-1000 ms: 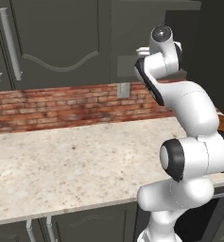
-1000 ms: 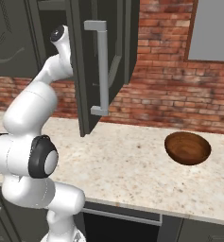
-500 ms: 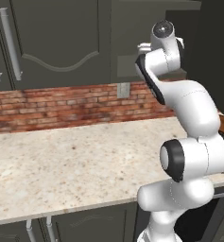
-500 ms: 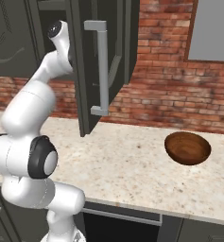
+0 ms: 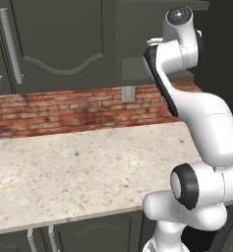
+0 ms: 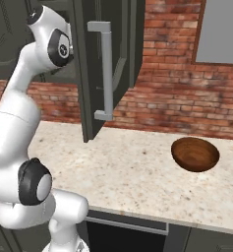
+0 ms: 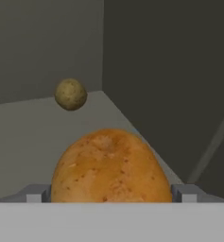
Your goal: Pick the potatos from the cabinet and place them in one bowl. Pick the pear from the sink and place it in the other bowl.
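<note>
Inside cabinet (image 6: pixel 113 64) | arm raised | fingers (image 7: pixel 35 194) flank golden potato (image 7: pixel 111 168) | potato held

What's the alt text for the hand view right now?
A large golden-tan potato is held close up between the gripper's finger tips, off the grey shelf of the cabinet. A smaller olive-brown potato lies farther back near the rear corner. The fingers are touching the near potato.
</note>
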Controlling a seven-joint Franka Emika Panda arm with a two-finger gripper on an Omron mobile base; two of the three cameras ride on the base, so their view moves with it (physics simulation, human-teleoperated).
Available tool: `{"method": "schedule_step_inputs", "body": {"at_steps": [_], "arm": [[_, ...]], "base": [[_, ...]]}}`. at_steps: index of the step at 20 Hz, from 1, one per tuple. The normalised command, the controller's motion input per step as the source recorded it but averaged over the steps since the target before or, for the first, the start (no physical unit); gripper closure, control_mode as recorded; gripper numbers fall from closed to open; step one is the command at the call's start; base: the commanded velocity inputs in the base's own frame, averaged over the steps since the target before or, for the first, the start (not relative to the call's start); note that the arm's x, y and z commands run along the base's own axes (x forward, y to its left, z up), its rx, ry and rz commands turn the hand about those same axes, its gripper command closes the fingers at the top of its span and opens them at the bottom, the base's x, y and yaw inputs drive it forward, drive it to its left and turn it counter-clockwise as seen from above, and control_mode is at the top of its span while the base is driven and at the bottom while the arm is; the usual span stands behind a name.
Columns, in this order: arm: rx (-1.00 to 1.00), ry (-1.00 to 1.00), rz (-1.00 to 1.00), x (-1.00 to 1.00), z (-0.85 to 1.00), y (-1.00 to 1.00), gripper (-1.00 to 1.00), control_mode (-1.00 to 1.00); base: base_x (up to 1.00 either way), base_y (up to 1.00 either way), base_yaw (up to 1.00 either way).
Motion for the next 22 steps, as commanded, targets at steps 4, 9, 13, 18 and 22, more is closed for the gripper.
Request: {"method": "schedule_step_inputs", "body": {"at_steps": [4, 9, 13, 18, 22], "arm": [[0.0, 0.0, 0.03, -1.0, -0.06, 0.35, 1.0, -1.0], [-0.02, 0.02, 0.04, -1.0, -0.23, 0.36, 1.0, -1.0], [-0.07, 0.05, 0.05, -1.0, -0.2, 0.38, 1.0, -1.0], [-0.09, 0.18, 0.07, -0.99, -0.21, 0.36, 1.0, -1.0], [-0.06, 0.24, 0.12, -0.87, -0.59, 0.15, 1.0, -1.0]], "base": [[0.0, 0.0, 0.0], [0.0, 0.0, 0.0], [0.0, 0.0, 0.0], [0.0, 0.0, 0.0], [0.0, 0.0, 0.0]]}}
